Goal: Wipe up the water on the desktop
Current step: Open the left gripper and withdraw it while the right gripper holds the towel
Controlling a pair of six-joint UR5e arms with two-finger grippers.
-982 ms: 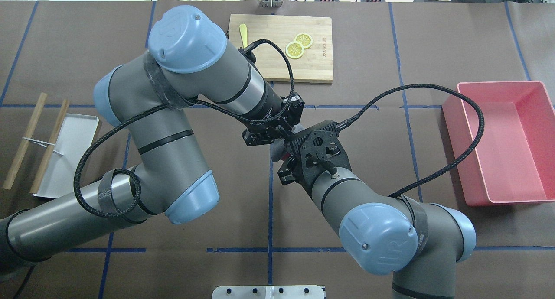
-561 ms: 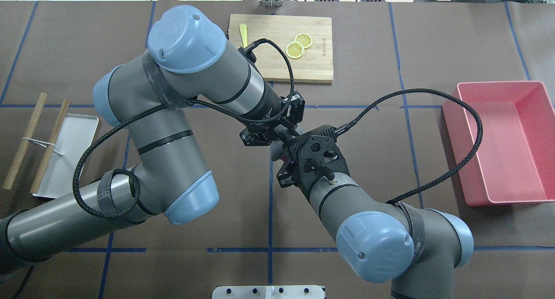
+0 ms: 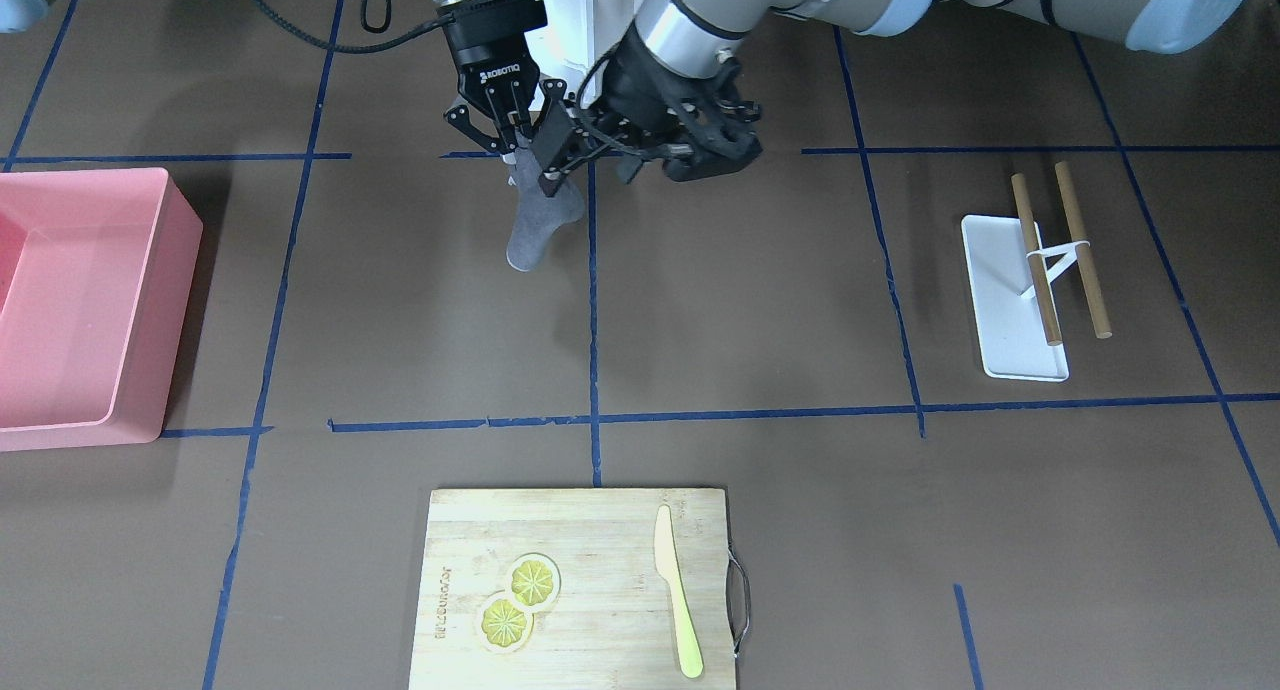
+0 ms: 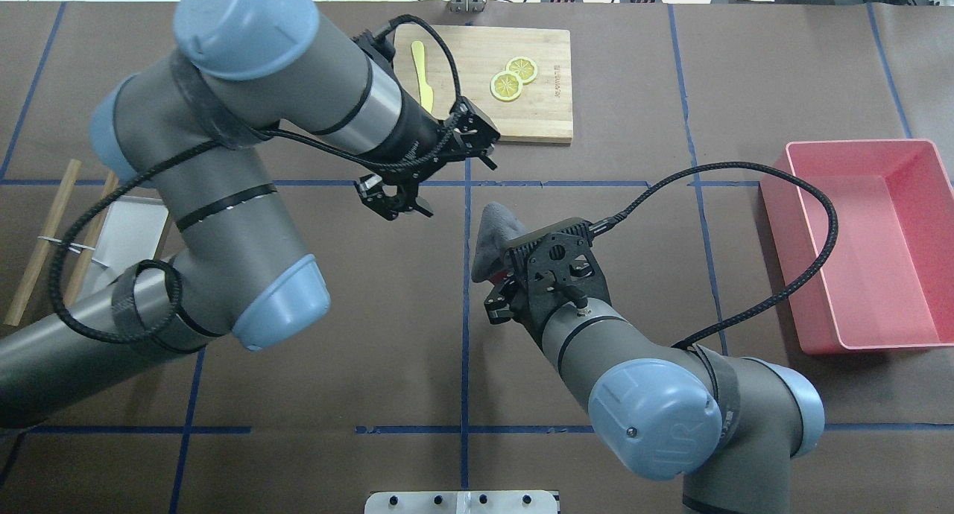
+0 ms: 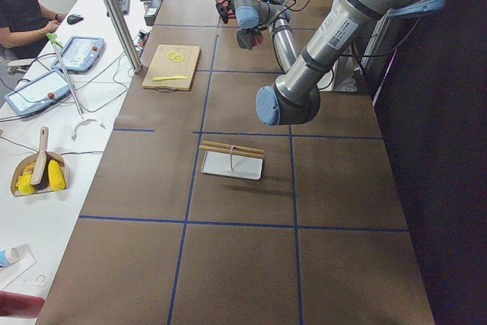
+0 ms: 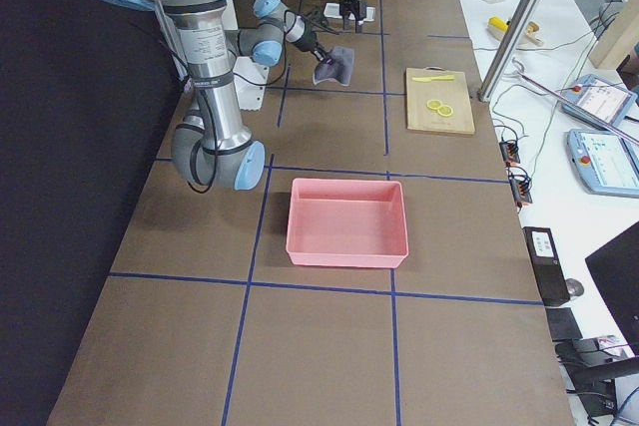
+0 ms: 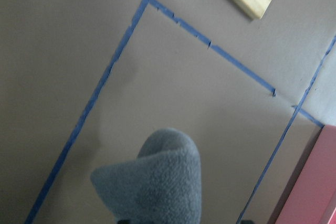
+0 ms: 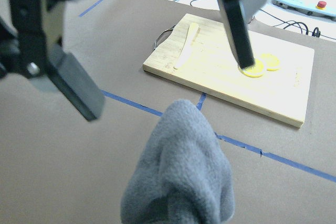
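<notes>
The desktop [image 4: 633,89] is dark brown with blue tape lines; I see no water on it. My right gripper [image 4: 498,267] is shut on a grey cloth [image 4: 490,235], which hangs from it near the centre line and is clear of the desktop in the front-facing view [image 3: 540,220]. My left gripper [image 4: 440,175] is open and empty, apart from the cloth, just left of and beyond it. Its spread fingers [image 8: 79,87] show in the right wrist view above the cloth [image 8: 178,171]. The left wrist view looks down on the cloth [image 7: 157,182].
A bamboo cutting board [image 4: 522,104] with two lemon slices [image 4: 513,80] and a yellow knife [image 4: 421,74] lies at the far edge. A pink bin [image 4: 864,246] stands at the right. A white tray [image 3: 1010,300] with two wooden sticks lies at the left.
My left gripper, which was at the cloth beside the right gripper, has opened and drawn back up and left toward the cutting board. The cloth now hangs from the right gripper alone.
</notes>
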